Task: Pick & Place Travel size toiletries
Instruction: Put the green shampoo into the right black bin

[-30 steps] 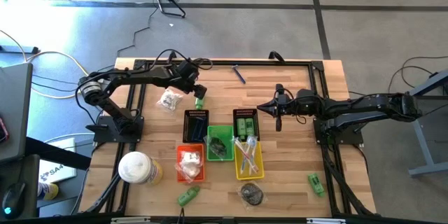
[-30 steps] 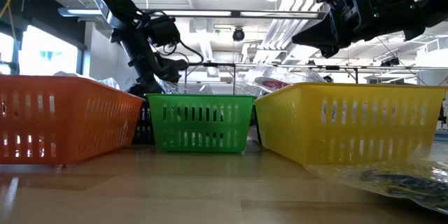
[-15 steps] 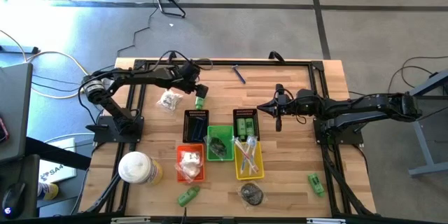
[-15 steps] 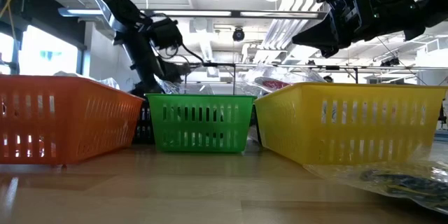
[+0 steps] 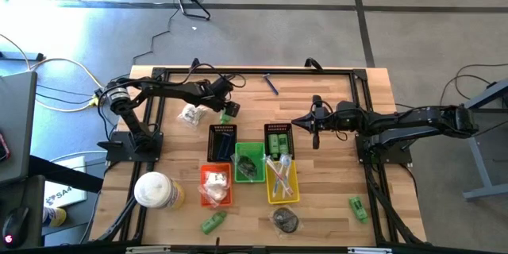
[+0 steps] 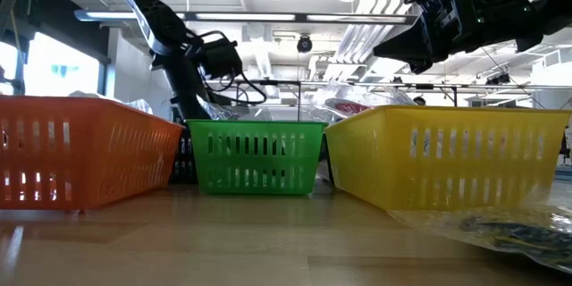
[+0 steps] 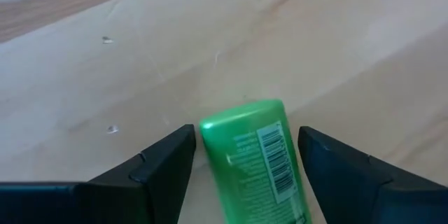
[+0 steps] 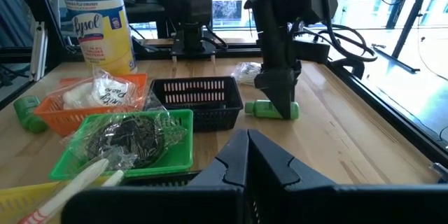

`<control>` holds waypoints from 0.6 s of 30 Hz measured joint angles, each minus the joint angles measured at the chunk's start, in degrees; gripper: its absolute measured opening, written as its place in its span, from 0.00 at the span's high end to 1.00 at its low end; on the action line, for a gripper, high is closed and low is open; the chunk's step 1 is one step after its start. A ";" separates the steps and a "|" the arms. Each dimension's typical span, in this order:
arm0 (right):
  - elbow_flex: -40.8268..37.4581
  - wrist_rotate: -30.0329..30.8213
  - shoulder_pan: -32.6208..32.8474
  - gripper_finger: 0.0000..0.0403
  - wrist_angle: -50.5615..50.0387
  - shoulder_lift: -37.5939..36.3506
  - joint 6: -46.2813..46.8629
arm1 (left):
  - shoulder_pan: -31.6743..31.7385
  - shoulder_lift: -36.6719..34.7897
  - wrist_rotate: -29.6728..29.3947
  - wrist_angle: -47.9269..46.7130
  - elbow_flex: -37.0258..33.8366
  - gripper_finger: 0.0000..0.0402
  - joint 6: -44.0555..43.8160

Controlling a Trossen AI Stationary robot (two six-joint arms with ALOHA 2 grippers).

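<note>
Left gripper [image 7: 241, 164] part open, straddling green tube [image 7: 255, 161] lying on tabletop [image 7: 140, 63] beside black basket [image 5: 222, 140]. Contact probably not made. Centre fingers, close squarely across tube body. Right gripper [image 5: 315, 132] shut, waiting mid-table.

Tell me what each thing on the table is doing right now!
left gripper: open, down around the green tube, not yet closed on it
green tube: lying flat on the table
right gripper: shut, empty, waiting above the table
orange basket: holds clear-wrapped white pieces
green basket: holds a dark wrapped bundle
yellow basket: holds slim wrapped sticks
wipes container: upright, lid shut
</note>
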 joint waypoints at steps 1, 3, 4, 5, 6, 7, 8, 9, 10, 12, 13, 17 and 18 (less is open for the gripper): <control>0.00 0.00 0.00 1.00 -0.02 0.00 0.00 | -0.31 0.10 -0.03 -0.14 0.02 0.37 0.40; 0.00 0.00 -0.01 1.00 -0.02 0.00 0.00 | -0.70 0.18 -0.13 -0.53 0.03 0.37 1.10; 0.00 0.00 0.00 1.00 -0.02 0.00 0.00 | -0.97 0.20 -0.27 -0.75 0.03 0.37 1.06; 0.00 -0.01 0.00 1.00 -0.03 0.00 0.00 | -1.20 0.22 -0.48 -0.88 0.03 0.37 1.04; 0.00 0.00 0.00 1.00 -0.08 0.00 0.00 | -1.59 0.25 -0.67 -1.03 0.03 0.37 1.06; 0.00 0.00 0.00 1.00 -0.08 0.00 0.00 | -1.86 0.25 -1.07 -1.13 0.03 0.37 1.06; 0.00 0.00 0.00 1.00 -0.08 0.00 0.00 | -2.16 0.28 -1.54 -1.21 0.03 0.37 1.08; 0.00 0.00 -0.01 1.00 -0.10 0.00 0.00 | -2.42 0.31 -1.92 -1.26 0.03 0.37 1.07; 0.00 0.00 0.00 1.00 -0.13 0.00 0.00 | -2.49 0.31 -2.27 -1.41 0.03 0.37 1.08; 0.00 0.00 -0.01 1.00 -0.20 0.00 0.00 | -2.56 0.34 -2.78 -1.99 0.03 0.37 1.08; 0.00 0.00 0.00 1.00 -0.24 0.00 0.00 | -2.56 0.38 -2.95 -2.54 0.03 0.37 1.08; 0.00 0.00 -0.02 1.00 -0.22 0.00 0.00 | -2.58 0.42 -3.49 -4.08 0.03 0.37 1.26; 0.00 0.00 0.00 1.00 -0.22 0.00 0.00 | -2.58 0.42 -3.50 -4.18 0.02 0.37 1.28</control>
